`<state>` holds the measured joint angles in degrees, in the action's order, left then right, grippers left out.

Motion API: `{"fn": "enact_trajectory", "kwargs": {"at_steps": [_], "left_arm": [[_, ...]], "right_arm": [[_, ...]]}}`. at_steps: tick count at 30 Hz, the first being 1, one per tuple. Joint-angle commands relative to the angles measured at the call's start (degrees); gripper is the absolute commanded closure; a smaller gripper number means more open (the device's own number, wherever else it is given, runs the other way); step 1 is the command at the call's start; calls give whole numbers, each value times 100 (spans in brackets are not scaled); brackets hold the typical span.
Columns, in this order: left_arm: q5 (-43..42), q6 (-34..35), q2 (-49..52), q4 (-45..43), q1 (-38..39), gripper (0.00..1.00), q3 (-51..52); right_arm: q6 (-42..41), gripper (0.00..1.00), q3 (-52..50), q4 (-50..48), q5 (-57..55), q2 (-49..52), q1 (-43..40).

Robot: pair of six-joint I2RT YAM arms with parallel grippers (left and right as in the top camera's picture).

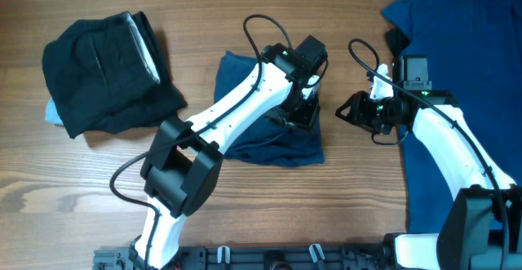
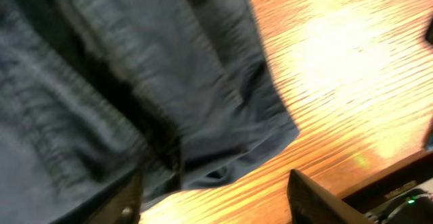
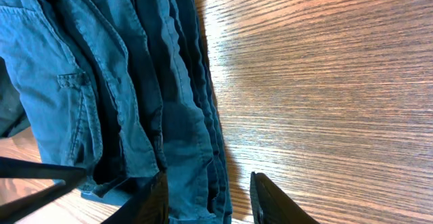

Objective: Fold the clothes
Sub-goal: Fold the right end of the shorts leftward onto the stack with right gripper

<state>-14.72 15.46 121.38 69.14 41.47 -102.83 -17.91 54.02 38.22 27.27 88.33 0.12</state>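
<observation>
Wooden worktop is lit evenly | folded blue garment is laid at centre | left fingers are spread over its corner, nothing gripped | right fingers are spread at its edge, empty | cloth is judged soft, light, limp | hold is best taken at the stacked hem edge, so layers are not shifted

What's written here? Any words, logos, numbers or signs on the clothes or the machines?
No text can be read in any view.
Pale strip on the black clothes: possibly a label, too small to read.
Blue garment: no print shows.
Right arm: only a green light, no legible marking.
</observation>
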Motion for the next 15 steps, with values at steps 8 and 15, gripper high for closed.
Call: {"fn": "enact_trajectory", "kwargs": {"at_steps": [8, 15], "left_arm": [[1038, -9, -715, 398, -1191, 0, -68], [509, -28, -695, 337, -2446, 0, -52]], "right_arm": [[1182, 49, 33, -404, 1235, 35, 352], [1478, 43, 33, -614, 173, 122, 1567]]}}
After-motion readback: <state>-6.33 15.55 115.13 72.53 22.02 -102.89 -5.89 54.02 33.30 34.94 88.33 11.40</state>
